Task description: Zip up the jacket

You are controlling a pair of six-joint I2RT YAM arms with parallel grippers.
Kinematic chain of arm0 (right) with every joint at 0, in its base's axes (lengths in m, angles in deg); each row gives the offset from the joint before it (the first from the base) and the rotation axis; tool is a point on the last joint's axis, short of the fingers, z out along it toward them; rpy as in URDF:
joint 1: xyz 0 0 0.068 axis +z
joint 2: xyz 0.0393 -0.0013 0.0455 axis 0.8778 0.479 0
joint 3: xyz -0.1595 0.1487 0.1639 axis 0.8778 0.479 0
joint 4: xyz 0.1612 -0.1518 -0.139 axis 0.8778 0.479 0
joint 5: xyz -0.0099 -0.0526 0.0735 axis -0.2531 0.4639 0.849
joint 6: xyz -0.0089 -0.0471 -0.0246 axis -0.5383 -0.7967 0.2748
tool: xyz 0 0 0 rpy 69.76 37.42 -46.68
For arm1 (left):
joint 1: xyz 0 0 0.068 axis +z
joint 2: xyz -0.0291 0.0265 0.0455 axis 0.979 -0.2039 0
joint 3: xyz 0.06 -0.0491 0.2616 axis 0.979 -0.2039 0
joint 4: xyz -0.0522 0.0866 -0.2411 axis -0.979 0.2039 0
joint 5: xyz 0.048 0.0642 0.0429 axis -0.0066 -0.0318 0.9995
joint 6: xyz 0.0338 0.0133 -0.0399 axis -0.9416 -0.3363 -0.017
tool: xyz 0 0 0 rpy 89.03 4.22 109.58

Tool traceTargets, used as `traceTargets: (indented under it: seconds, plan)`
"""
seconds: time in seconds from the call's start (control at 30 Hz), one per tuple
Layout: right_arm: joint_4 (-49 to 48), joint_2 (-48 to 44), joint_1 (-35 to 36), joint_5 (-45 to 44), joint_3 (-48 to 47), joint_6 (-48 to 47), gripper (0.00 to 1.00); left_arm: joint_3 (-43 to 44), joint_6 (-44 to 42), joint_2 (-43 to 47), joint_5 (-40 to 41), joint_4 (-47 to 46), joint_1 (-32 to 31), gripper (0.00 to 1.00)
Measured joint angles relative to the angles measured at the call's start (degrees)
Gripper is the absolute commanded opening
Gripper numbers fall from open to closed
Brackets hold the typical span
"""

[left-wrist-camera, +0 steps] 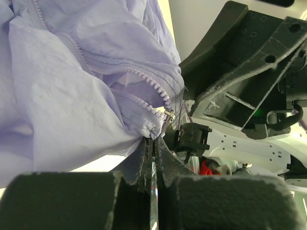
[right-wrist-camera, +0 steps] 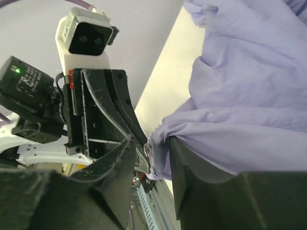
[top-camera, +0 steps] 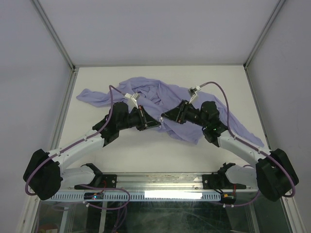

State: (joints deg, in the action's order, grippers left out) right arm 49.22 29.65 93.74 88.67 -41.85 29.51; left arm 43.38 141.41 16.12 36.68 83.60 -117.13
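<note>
A wrinkled lavender jacket (top-camera: pixel 160 97) lies heaped across the middle of the white tabletop (top-camera: pixel 146 155). One sleeve trails toward 10 o'clock and another toward 4 o'clock. Both arms meet at its near edge. The left end effector (top-camera: pixel 156 124), reaching in from 8 o'clock, is pinched closed on fabric at the foot of the zipper (left-wrist-camera: pixel 153 88). The right end effector (top-camera: pixel 165 116), reaching in from 4 o'clock, has its jaws parted, with the jacket's edge between them.
</note>
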Motion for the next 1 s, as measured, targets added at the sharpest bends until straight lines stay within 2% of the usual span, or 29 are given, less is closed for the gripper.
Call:
traceTargets:
  seconds: [0.13, 0.27, 0.33, 0.47, 0.7, 1.0]
  plan:
    - [8.0, -4.4, 0.0, -0.9, -0.2, -4.0, 0.49, 0.3, 0.0, -0.6, -0.7, 0.3, 0.0, 0.0]
    - [15.5, -10.7, 0.0, -2.2, -0.1, -7.8, 0.53, 1.2, 0.1, -1.3, -1.0, 0.5, 0.0, 0.0]
    - [18.2, -13.5, 0.1, -2.6, 0.0, -9.4, 0.52, 1.5, 0.0, -1.4, -1.2, 0.6, 0.0, 0.0]
    - [20.5, -17.9, 1.3, -2.9, 1.8, -12.1, 0.44, 1.9, 0.2, -1.4, -1.3, 0.6, 0.0, 0.0]
    - [15.3, -16.8, 5.1, -3.5, 8.5, -14.9, 0.41, 1.9, 0.3, -1.4, -2.3, 0.6, 0.0, 0.0]
    - [3.7, -9.9, 6.2, -4.8, 9.4, -20.4, 0.42, 1.9, 0.3, -1.9, -2.7, 0.6, 0.0, 0.0]
